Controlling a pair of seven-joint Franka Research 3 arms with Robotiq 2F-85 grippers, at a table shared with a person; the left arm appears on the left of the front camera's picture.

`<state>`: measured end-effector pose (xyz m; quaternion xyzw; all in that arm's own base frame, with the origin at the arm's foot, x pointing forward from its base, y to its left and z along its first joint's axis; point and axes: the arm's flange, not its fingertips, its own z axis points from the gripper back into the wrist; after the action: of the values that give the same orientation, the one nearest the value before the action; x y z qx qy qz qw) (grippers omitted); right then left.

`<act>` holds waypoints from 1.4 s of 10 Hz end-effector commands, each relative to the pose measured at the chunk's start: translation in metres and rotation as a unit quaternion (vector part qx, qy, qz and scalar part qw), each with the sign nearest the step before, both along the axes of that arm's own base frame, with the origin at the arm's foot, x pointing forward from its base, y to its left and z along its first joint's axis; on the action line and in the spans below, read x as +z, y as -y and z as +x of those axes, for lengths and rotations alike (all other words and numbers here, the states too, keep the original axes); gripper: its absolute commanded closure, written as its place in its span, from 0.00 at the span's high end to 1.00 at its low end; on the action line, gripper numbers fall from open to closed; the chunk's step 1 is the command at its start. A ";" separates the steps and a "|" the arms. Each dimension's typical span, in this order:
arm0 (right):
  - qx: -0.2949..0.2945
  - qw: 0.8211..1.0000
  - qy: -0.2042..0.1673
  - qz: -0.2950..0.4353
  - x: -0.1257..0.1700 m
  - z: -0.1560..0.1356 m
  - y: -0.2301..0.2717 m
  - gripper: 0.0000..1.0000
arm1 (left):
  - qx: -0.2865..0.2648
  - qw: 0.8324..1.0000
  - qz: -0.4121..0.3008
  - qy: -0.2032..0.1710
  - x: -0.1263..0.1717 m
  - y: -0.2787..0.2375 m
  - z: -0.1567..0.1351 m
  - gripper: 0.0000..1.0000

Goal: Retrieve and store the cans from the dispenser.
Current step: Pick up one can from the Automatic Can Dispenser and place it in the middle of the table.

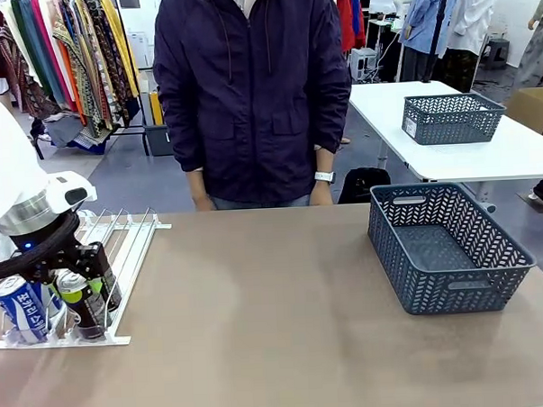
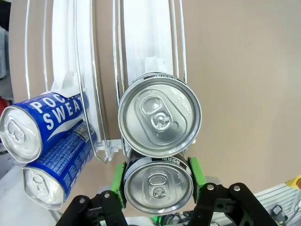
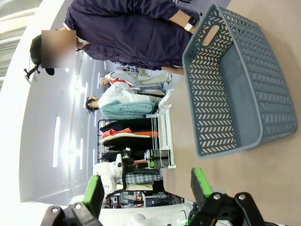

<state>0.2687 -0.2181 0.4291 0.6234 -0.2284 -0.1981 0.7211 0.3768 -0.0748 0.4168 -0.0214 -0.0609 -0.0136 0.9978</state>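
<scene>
The silver-topped can (image 2: 159, 187) at the near end of the rack (image 2: 141, 42) sits pinched by the left gripper (image 2: 158, 179), and with a second can (image 2: 160, 115) just behind it and wire rails (image 2: 115, 56) close on both sides, a tilted lift could snag or drag that neighbour, while the worktop (image 1: 258, 312) from rack to basket (image 1: 456, 295) lies bare.

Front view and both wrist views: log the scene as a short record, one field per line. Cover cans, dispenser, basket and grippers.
left gripper: green pads against both sides of the front black can
second black can: directly behind it, same lane
blue cans: two, in the neighbouring lane at the front end
dispenser: on the table, robot's left
basket: on the table, robot's right
right gripper: open, nothing between the fingers
person: standing at the far side
</scene>
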 end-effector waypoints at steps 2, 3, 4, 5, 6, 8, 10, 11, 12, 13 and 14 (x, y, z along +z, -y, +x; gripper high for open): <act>0.000 1.000 0.000 0.004 0.003 -0.001 0.001 1.00 | 0.009 1.000 0.005 0.004 -0.005 0.001 0.003 0.00; 0.000 1.000 0.000 0.004 0.003 -0.001 0.001 1.00 | 0.007 1.000 0.003 0.004 0.000 0.001 0.003 0.00; 0.000 1.000 0.000 0.004 0.003 -0.001 0.001 1.00 | 0.005 1.000 0.000 0.001 0.012 0.001 -0.001 0.00; 0.000 1.000 0.000 0.004 0.003 -0.001 0.001 1.00 | 0.004 1.000 -0.001 0.001 0.035 0.001 -0.010 0.00; 0.000 1.000 0.000 0.004 0.003 -0.001 0.001 1.00 | 0.015 1.000 0.009 0.021 0.067 0.002 -0.019 0.00; 0.000 1.000 0.000 0.004 0.003 -0.001 0.001 1.00 | 0.005 0.998 0.008 0.055 0.140 0.005 -0.037 0.00; 0.000 1.000 0.000 0.004 0.003 -0.001 0.001 1.00 | -0.014 0.999 0.001 0.037 0.193 0.008 -0.042 0.00; 0.000 1.000 0.000 0.004 0.003 -0.001 0.001 1.00 | -0.019 0.999 0.002 0.033 0.217 0.006 -0.043 0.00; 0.000 1.000 0.000 0.004 0.003 -0.001 0.001 1.00 | -0.005 0.999 -0.007 0.041 0.230 0.003 -0.042 0.00; 0.000 1.000 0.000 0.004 0.003 -0.001 0.001 1.00 | -0.006 0.999 -0.016 0.045 0.233 -0.002 -0.042 0.00; 0.000 1.000 0.000 0.004 0.003 -0.001 0.001 1.00 | 0.001 0.999 -0.034 0.042 0.231 -0.005 -0.040 0.00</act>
<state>0.2686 -0.2181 0.4289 0.6237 -0.2280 -0.1982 0.7209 0.3331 -0.0743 0.6494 -0.0374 -0.1024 -0.0201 0.9938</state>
